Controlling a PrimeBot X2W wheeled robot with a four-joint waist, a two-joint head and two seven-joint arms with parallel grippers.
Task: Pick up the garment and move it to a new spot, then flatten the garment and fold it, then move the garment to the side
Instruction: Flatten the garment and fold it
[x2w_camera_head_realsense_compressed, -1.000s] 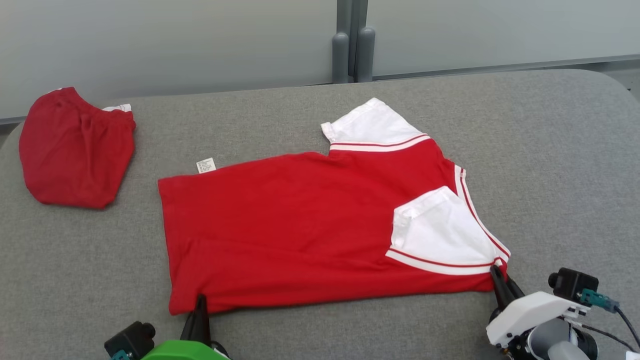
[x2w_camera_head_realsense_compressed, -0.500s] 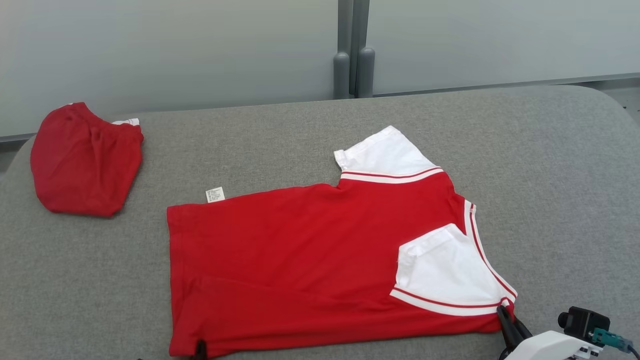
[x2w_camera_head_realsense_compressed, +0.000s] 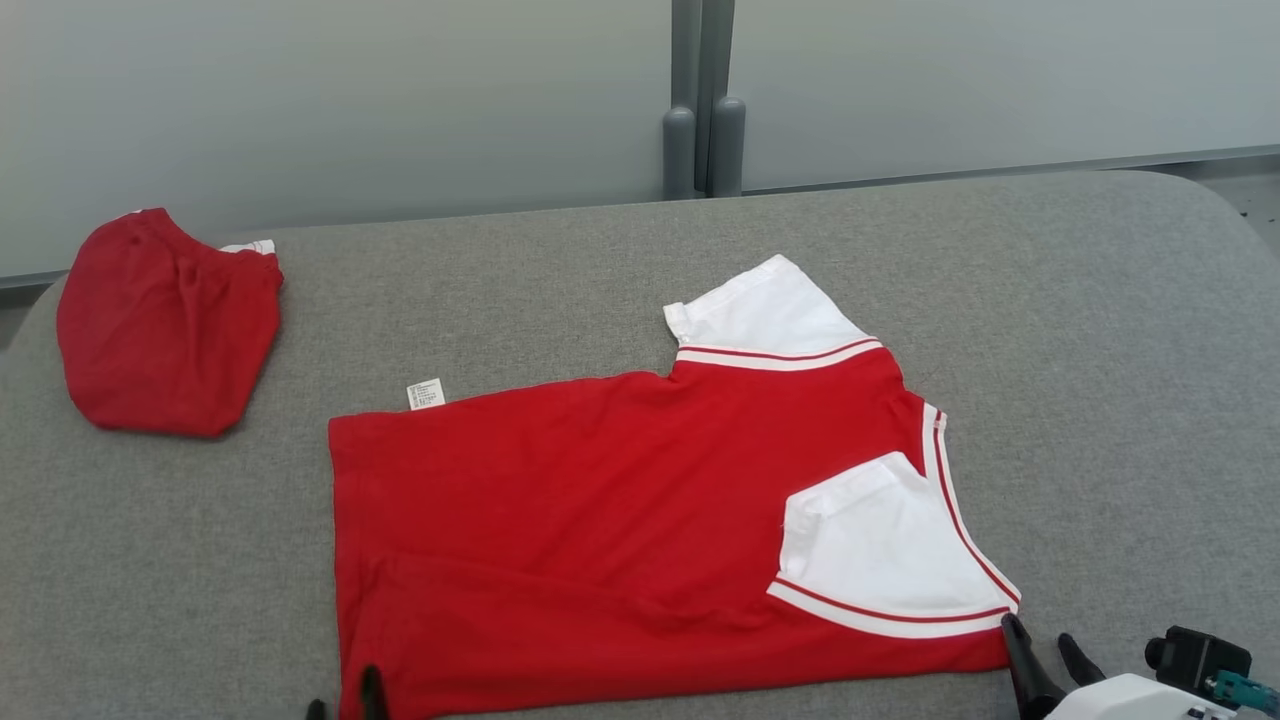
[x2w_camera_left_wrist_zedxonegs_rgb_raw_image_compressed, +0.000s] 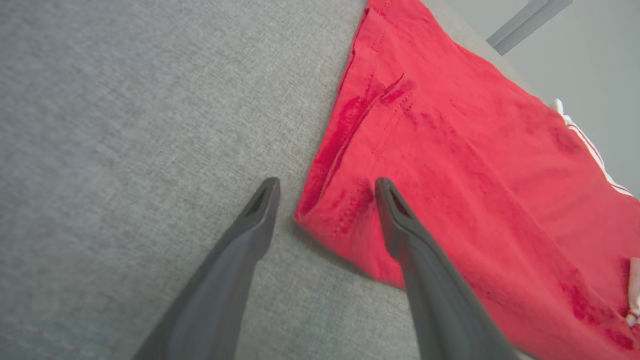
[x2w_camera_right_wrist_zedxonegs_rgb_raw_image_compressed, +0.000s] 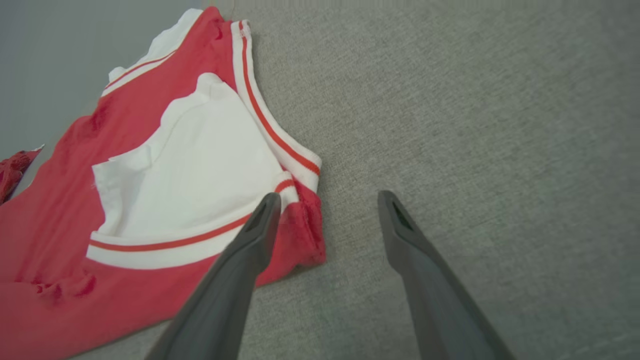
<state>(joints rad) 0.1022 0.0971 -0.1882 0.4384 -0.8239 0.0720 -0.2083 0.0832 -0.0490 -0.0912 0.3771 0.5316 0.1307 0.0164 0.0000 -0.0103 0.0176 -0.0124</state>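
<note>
The garment (x2w_camera_head_realsense_compressed: 600, 520), a red shirt with white sleeves, lies folded lengthwise on the grey table (x2w_camera_head_realsense_compressed: 1100, 350), hem to the left and neck to the right. My left gripper (x2w_camera_head_realsense_compressed: 345, 700) is open at the near hem corner. In the left wrist view that corner (x2w_camera_left_wrist_zedxonegs_rgb_raw_image_compressed: 330, 210) lies between the left gripper (x2w_camera_left_wrist_zedxonegs_rgb_raw_image_compressed: 326, 185) fingers, untouched by the pads. My right gripper (x2w_camera_head_realsense_compressed: 1040, 640) is open at the near shoulder corner. In the right wrist view the right gripper (x2w_camera_right_wrist_zedxonegs_rgb_raw_image_compressed: 328, 197) has its left finger over the red corner (x2w_camera_right_wrist_zedxonegs_rgb_raw_image_compressed: 305, 235) and its right finger over bare table.
A second, bunched red garment (x2w_camera_head_realsense_compressed: 165, 320) sits at the table's far left edge. A white care label (x2w_camera_head_realsense_compressed: 427, 393) sticks out at the shirt's far hem. Two grey posts (x2w_camera_head_realsense_compressed: 705, 130) stand behind the table against a pale wall. Bare table extends right of the shirt.
Both grippers were shut on the shirt's near edge and now stand open, having let it go. The camera tilted, shifting the whole picture downward.
</note>
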